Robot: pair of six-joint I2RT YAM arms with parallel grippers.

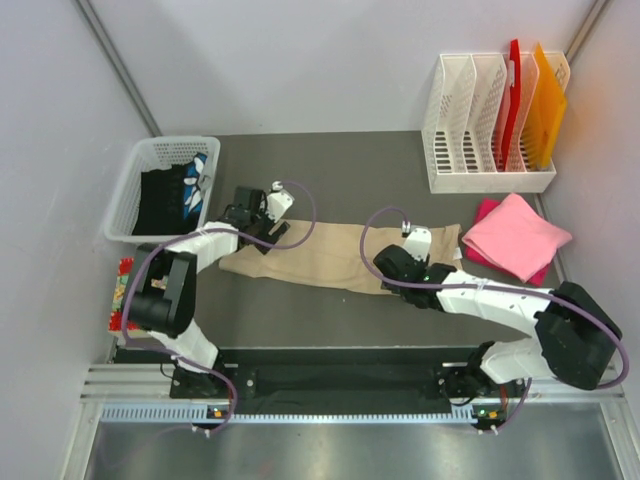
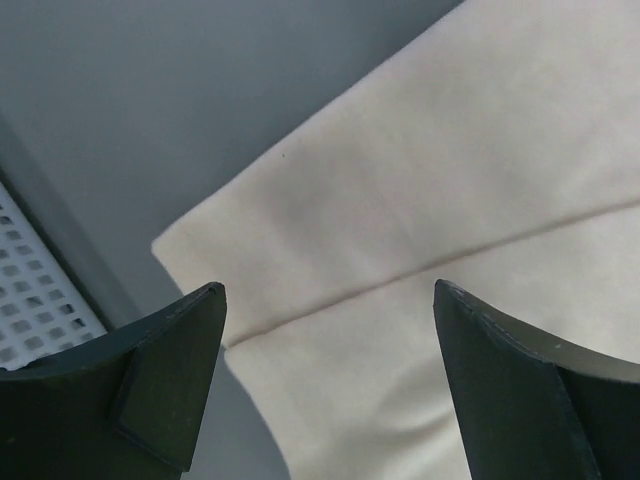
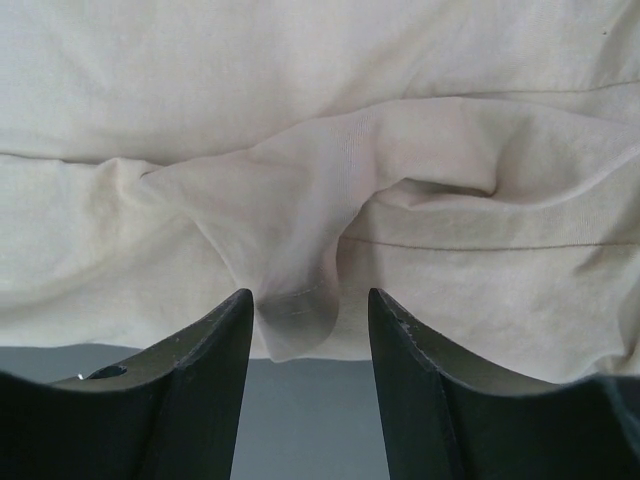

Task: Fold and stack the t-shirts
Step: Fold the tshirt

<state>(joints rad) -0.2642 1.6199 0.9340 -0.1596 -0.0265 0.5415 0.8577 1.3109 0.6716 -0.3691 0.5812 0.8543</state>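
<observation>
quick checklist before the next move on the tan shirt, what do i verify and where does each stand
1. Left hand ready to grasp: ok, jaws wide, above the left end of the tan shirt.
2. Left hand has cloth: not ok, nothing gripped.
3. Right hand has cloth: cannot tell, a raised fold sits between its fingers but a gap shows.
4. Tan shirt lies smooth: not ok, wrinkled at the right end.
5. Pink shirt out of the way: ok, folded at the far right, clear of both hands.
</observation>
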